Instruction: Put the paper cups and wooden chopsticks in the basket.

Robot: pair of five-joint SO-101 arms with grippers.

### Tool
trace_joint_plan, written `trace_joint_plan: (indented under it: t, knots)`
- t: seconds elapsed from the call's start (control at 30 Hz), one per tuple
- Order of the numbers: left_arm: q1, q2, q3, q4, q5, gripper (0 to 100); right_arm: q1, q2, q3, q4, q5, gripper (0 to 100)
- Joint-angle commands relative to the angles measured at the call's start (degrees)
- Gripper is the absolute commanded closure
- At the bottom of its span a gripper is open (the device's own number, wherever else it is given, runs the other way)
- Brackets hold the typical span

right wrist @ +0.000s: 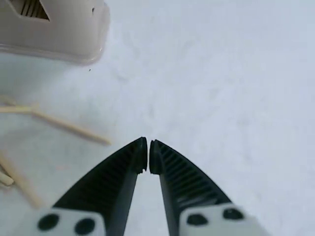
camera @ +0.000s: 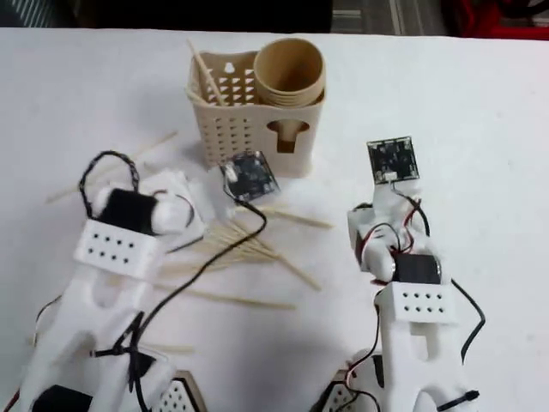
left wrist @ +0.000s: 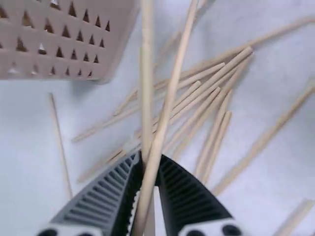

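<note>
Wooden chopsticks (left wrist: 166,103), two and crossed, are pinched near one end by the left hand (left wrist: 148,161) just in front of the basket (left wrist: 64,44), so they could be levered loose or caught on its rim; the right hand (right wrist: 147,155) is clenched empty.

The high view looks steeply down on the table (camera: 480,94) from the arms' (camera: 111,257) side. Both wrist views sit close over it; all 3 share the basket (camera: 249,129).
</note>
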Motion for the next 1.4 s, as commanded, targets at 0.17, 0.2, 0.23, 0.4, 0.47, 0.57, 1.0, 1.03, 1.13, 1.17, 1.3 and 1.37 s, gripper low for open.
trace_joint_plan:
  t: [0.17,0.2,0.23,0.4,0.47,0.57,1.0,1.03,1.13,1.17,1.3,1.37]
  knots:
    - [-1.1,-2.51,-14.33,6.15,3.78,98,1.01,-1.27,-0.26,-1.1,-0.44,97.8]
    - [-1.1,-2.51,-16.09,6.68,4.57,98,1.01,-1.27,-0.26,-1.1,-0.44,97.8]
    - [-1.01,-2.51,-17.93,7.3,5.27,98,1.01,-1.27,-0.26,-1.1,-0.44,97.8]
    - [-1.01,-2.15,-25.76,8.53,10.9,98,1.01,-1.27,-0.26,-1.1,-0.44,97.8]
    - [-1.01,-2.42,-27.69,8.53,12.92,98,1.01,-1.27,-0.26,-1.1,-0.44,97.8]
    - [-1.01,-2.51,-30.42,8.53,15.38,98,1.01,-1.27,-0.26,-1.1,-0.44,97.8]
    - [-0.92,-2.51,-40.0,14.42,18.11,98,0.75,-1.45,0.35,-1.45,-0.44,97.8]
    - [-0.92,-2.51,-40.62,15.3,18.02,98,0.75,-1.54,0.53,-2.07,-0.44,97.8]
    - [-0.48,-2.51,-41.76,17.67,17.85,98,0.75,-1.27,1.32,-3.65,-0.44,97.8]
    - [-0.48,-2.51,-42.11,18.2,17.85,98,0.75,-1.27,1.49,-3.91,-0.44,97.8]
    - [-0.48,-2.59,-42.73,19.96,17.67,98,0.75,-1.27,1.49,-3.91,-0.44,97.8]
    - [-0.48,-2.59,-42.73,21.01,17.67,98,0.75,-1.71,1.49,-3.74,-0.44,97.8]
